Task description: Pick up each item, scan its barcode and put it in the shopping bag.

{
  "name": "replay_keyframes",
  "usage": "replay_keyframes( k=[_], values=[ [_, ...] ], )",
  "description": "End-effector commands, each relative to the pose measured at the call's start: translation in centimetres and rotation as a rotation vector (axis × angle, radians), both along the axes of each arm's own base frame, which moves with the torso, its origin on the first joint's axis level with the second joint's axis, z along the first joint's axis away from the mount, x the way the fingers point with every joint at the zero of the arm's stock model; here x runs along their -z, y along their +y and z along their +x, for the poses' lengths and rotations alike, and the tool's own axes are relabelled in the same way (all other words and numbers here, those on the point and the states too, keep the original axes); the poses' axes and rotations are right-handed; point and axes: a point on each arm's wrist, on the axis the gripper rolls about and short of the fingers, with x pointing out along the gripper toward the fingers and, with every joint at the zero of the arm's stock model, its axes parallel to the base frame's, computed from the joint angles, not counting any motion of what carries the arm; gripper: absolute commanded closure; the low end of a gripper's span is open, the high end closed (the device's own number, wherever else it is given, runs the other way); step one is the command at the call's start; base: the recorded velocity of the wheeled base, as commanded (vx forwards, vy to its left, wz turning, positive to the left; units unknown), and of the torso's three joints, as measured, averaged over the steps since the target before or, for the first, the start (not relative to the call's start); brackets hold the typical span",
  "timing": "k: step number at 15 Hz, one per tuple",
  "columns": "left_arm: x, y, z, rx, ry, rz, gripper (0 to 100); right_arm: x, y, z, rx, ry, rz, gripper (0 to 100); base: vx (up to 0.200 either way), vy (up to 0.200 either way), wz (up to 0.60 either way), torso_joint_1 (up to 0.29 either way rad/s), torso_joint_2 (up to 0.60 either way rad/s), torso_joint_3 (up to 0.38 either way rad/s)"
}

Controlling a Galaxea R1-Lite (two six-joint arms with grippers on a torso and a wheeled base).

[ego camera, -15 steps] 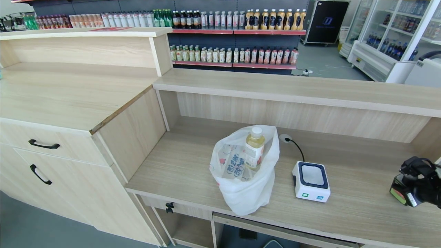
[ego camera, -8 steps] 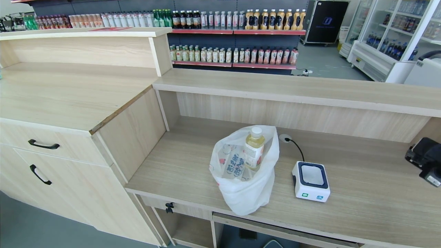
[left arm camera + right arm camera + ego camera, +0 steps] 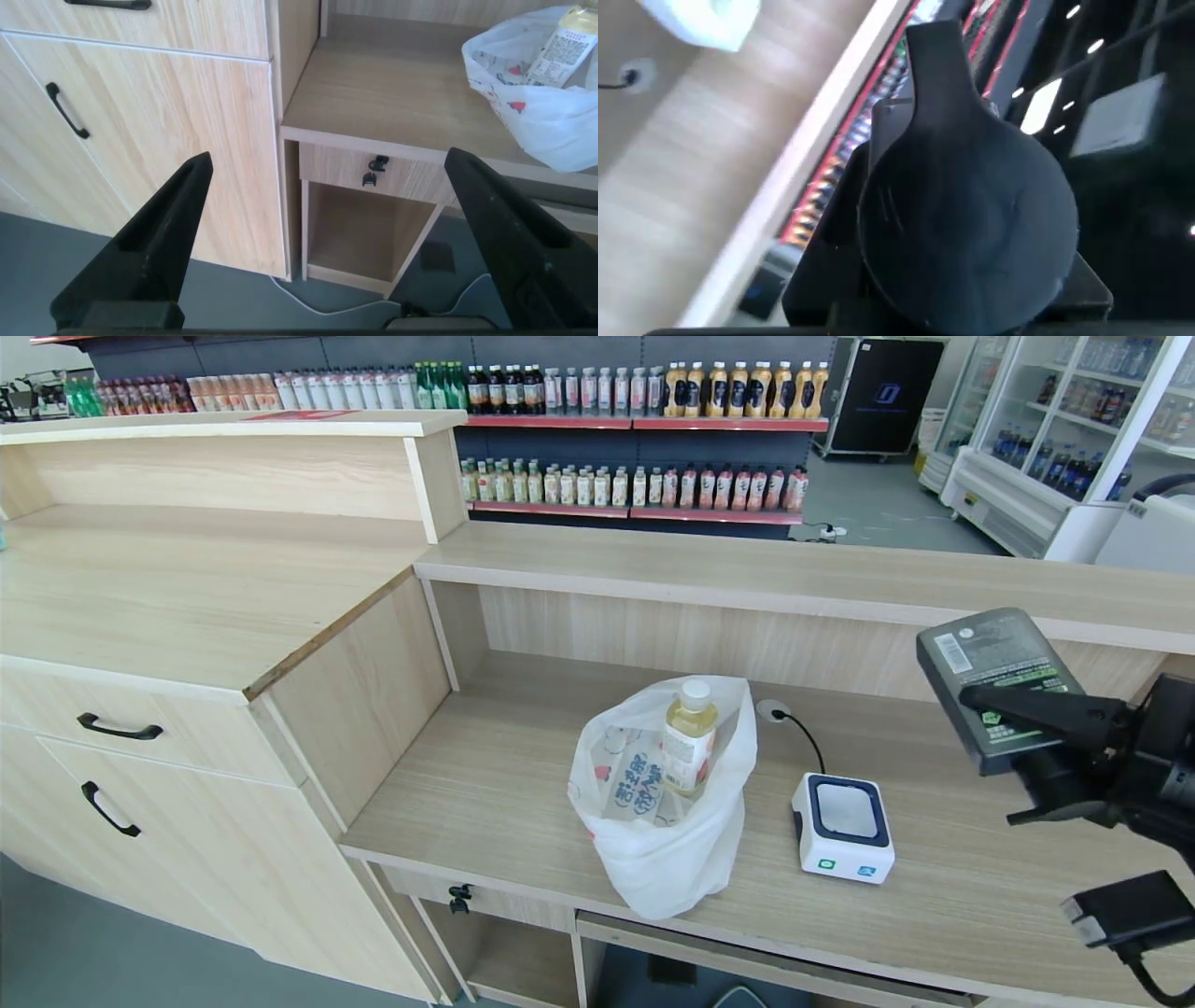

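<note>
A dark flat package (image 3: 990, 677) with a white barcode label on its upper face hangs above the right end of the counter, with my right gripper (image 3: 1001, 751) shut on it. In the right wrist view the package (image 3: 971, 215) sits close in front of the camera. Left of it on the counter lies the white barcode scanner (image 3: 843, 826) (image 3: 701, 19). Further left stands the white shopping bag (image 3: 663, 821) (image 3: 547, 103), holding a yellow drink bottle (image 3: 689, 737) and a printed pouch. My left gripper (image 3: 322, 243) hangs open, low beside the counter's front.
The scanner's black cable (image 3: 805, 737) runs to a socket in the counter (image 3: 934, 896). A raised ledge (image 3: 794, 574) borders the counter's far side. A taller cabinet with drawers (image 3: 140, 728) stands to the left. Store shelves of bottles fill the background.
My right arm has risen from the counter's right edge and come leftward, bringing the dark package up with its barcode face upward. Bag, bottle and scanner have not moved.
</note>
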Motion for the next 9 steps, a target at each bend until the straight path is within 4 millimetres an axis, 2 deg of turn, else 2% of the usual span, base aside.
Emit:
replay_keyframes(
  k=[1,4,9],
  values=[
    [0.0,0.0,0.0,0.0,-0.001,0.0,0,-0.5,2.3,-2.2,-0.165,-0.129,-0.079,100,0.0,0.0,0.0,0.0,0.0,0.0],
    [0.0,0.0,0.0,0.0,-0.001,0.0,0,-0.5,4.4,-2.9,-0.338,-0.213,-0.135,100,0.0,0.0,0.0,0.0,0.0,0.0],
    [0.0,0.0,0.0,0.0,-0.001,0.0,0,-0.4,6.8,-3.3,-0.491,-0.195,-0.12,100,0.0,0.0,0.0,0.0,0.0,0.0]
  ],
)
